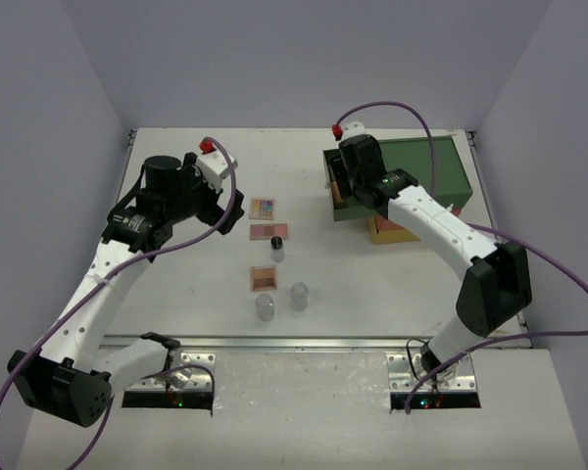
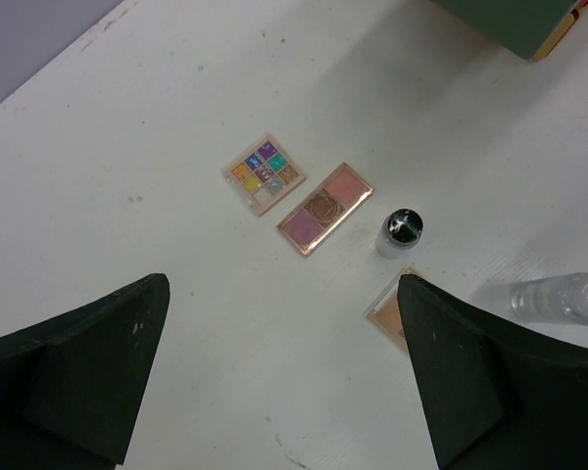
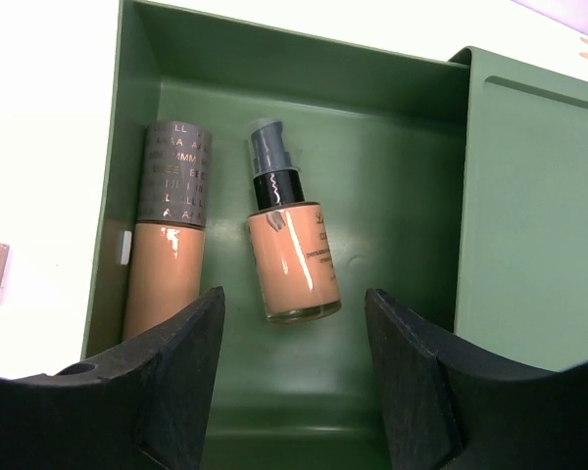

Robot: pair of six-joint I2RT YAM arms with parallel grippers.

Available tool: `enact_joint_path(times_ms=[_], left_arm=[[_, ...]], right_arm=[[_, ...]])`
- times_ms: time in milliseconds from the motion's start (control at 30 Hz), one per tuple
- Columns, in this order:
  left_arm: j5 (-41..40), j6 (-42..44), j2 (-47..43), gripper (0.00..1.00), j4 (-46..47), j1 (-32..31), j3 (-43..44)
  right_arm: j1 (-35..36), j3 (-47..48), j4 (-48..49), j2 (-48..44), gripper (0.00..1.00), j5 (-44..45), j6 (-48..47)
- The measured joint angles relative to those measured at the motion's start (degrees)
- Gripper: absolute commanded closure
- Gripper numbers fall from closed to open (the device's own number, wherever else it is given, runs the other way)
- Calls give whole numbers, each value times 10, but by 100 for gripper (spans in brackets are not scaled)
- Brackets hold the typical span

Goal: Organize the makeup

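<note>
Right gripper (image 3: 294, 328) jaws parted and released either side of a brown pump-topped glass bottle (image 3: 292, 264), lying beside a grey-capped brown bottle (image 3: 167, 264) in the green plastic tray (image 3: 402, 157) near the white table (image 1: 372, 294) far right corner, left gripper (image 2: 284, 294) wide open over a mid-table multicoloured square palette (image 2: 265, 168)

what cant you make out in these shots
- Top view: the inside of the green box is covered by the right arm.
- Left wrist view: the tan palette is half behind a finger of the left claw. The clear jar is blurred and cut off by the right edge.
- Right wrist view: the base of the capped bottle is behind a finger of the right claw.
</note>
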Motion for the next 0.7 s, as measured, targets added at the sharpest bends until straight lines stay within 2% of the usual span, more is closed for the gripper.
enact_joint_path(times_ms=[133, 400, 700], left_arm=[[11, 7, 0, 1, -1, 0, -3], [42, 15, 27, 9, -8, 0, -8], [45, 19, 70, 9, -9, -40, -29]], right_arm=[[0, 0, -3, -10, 39, -15, 0], [0, 1, -2, -69, 38, -91, -5], [0, -34, 27, -194, 35, -189, -8]])
